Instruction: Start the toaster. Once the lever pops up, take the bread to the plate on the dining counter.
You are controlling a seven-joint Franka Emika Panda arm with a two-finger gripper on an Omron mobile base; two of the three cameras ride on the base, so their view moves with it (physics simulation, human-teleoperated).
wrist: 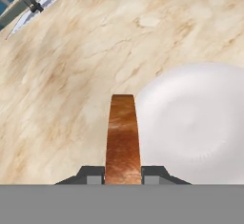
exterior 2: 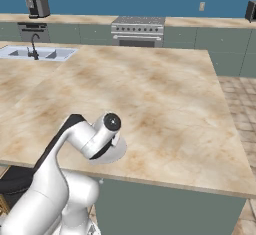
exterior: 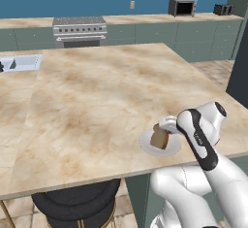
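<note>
The bread point(exterior: 160, 138), an orange-brown slice, stands on edge between the fingers of my gripper point(exterior: 163, 130), which is shut on it. It hangs just over the white plate point(exterior: 147, 147) near the front right edge of the dining counter point(exterior: 97, 91). In the hand view the bread point(wrist: 123, 137) runs straight up from my gripper point(wrist: 123, 176), over the left rim of the plate point(wrist: 195, 118). From the right base view the plate point(exterior 2: 119, 152) peeks out behind my wrist. The toaster point(exterior: 223, 9) sits far off on the back counter at the right.
A grey oven box point(exterior: 182, 7) stands left of the toaster. A stove point(exterior: 80, 30) is at the back wall, and a sink point(exterior: 24, 62) with a faucet point(exterior 2: 34, 46) lies at the counter's far left. A black stool point(exterior: 77, 203) stands under the counter's front edge.
</note>
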